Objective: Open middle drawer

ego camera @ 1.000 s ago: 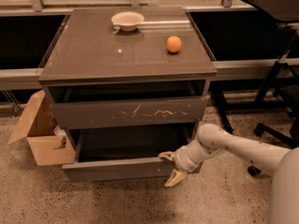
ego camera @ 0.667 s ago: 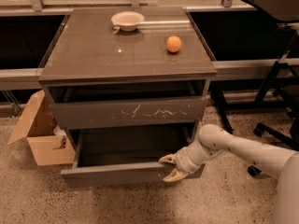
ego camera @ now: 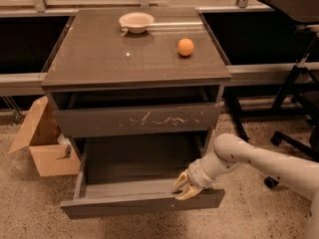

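Note:
The middle drawer [ego camera: 124, 207] has a plain dark grey-brown front and stands pulled well out of the cabinet, so its deep, empty box shows. My gripper [ego camera: 183, 187] is at the right part of the front's top edge, with its pale fingers clamped over that edge. The arm reaches in from the right. Above it is the drawer front with long white scratch marks [ego camera: 99, 121], pulled partly out of the cabinet. Any drawer below the middle one is hidden.
A white bowl [ego camera: 136, 21] and an orange [ego camera: 186, 47] sit on the cabinet top [ego camera: 99, 59]. An open cardboard box [ego camera: 42, 143] stands on the floor to the left. A black chair base and a desk leg [ego camera: 294, 133] are on the right.
The middle drawer has slid further out toward the camera, and my gripper has moved with it on the front's top edge.

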You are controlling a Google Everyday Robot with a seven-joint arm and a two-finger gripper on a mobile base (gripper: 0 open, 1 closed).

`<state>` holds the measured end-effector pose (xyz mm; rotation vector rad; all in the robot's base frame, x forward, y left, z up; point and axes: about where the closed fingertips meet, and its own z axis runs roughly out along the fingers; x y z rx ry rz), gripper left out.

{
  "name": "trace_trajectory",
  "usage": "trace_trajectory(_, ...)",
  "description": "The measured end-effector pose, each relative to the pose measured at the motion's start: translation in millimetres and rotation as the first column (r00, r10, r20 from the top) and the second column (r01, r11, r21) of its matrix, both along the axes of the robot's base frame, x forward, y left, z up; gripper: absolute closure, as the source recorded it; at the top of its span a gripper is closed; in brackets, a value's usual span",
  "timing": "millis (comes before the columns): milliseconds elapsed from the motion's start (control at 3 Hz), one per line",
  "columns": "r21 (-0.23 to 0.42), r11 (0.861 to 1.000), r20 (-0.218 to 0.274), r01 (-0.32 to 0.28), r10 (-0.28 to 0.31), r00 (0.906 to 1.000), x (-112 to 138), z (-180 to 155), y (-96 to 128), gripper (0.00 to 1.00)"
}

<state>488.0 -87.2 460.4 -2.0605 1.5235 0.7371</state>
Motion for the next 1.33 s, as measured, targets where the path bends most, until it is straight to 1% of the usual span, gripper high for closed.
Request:
trace_trajectory(667, 0.057, 0.998, 0.076, 0.016, -0.02, 0.9969, 10, 42, -15, 0.45)
trace_trajectory(1000, 0.073, 0.997, 0.1, 0.023, -0.03, 0.9945, 16, 55, -22, 0.22)
trace_trajectory(1333, 0.082, 0.996, 0.11, 0.026, -0.035, 0.9934, 21, 61, -26, 0.01)
